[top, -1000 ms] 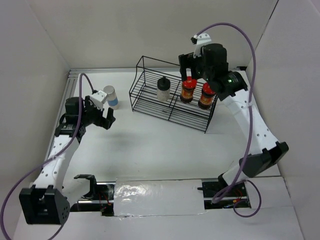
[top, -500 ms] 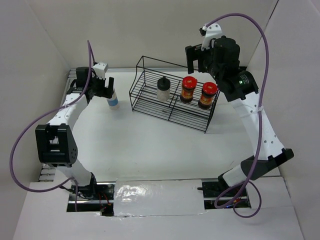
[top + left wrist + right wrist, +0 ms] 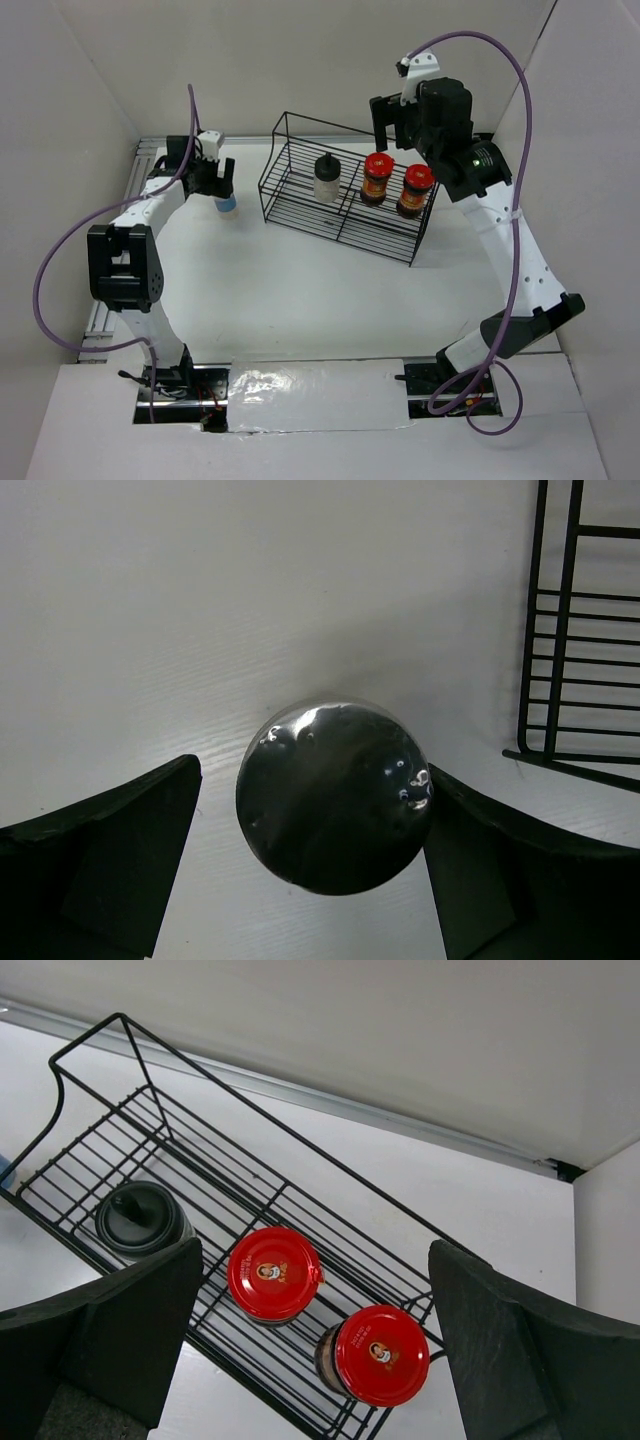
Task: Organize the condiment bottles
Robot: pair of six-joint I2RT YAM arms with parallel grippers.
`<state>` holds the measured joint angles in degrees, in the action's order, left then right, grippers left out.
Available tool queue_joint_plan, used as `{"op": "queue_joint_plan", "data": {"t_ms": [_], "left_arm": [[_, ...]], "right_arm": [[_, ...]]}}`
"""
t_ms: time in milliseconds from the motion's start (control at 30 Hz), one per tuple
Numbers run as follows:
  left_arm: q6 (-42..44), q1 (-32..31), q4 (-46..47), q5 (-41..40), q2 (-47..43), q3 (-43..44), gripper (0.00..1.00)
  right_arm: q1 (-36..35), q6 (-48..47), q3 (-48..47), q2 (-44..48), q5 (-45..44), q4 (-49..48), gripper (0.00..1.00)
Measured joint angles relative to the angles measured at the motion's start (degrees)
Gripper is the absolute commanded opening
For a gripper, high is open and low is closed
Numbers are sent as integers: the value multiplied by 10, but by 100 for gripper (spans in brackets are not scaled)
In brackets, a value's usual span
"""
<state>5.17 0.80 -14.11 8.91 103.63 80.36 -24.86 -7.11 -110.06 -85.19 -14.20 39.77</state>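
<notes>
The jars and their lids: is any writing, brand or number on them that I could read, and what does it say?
No text can be read in any view.
Black cap: no writing shows.
Middle red lid: small round emblem, too small to read.
End red lid: same emblem, unreadable.
Blue label on the grey-lidded jar: blurred.

Table (image 3: 300, 290) (white): wire rack (image 3: 300, 195), blue-label jar (image 3: 226, 204) beside.
</notes>
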Motion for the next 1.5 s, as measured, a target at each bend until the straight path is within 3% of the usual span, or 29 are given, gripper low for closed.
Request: {"op": "queue_joint_plan", "data": {"t_ms": [167,233,333,367,467,667,867,1067,1233,1500], "left_arm": [[5,-2,4,-7,3,3,93],[7,-2,7,-5,3,2,85],[8,-3,8,3,3,2,62],[11,-3,8,3,3,2,42],[12,-3,1,4,3,5,0],[12,-3,-60,3,3,34,0],[51,-2,-176,30,1,160,0],[78,-7,-213,101,-60,246,0],[87,-45,-234,127,-109,285,0],[97,-127,-263,153,-96,329,0]], "right_arm": [[0,4,10,0,-1,1,100],[0,7,16,0,-2,1,100],[0,10,21,0,-2,1,100],[0,11,22,0,-2,2,100],[0,13,25,1,-3,2,100],[3,13,39,12,-5,3,100],[20,17,68,39,-1,5,100],[45,26,105,70,10,5,100],[53,32,130,84,17,5,100],[58,44,163,100,27,10,100]]}}
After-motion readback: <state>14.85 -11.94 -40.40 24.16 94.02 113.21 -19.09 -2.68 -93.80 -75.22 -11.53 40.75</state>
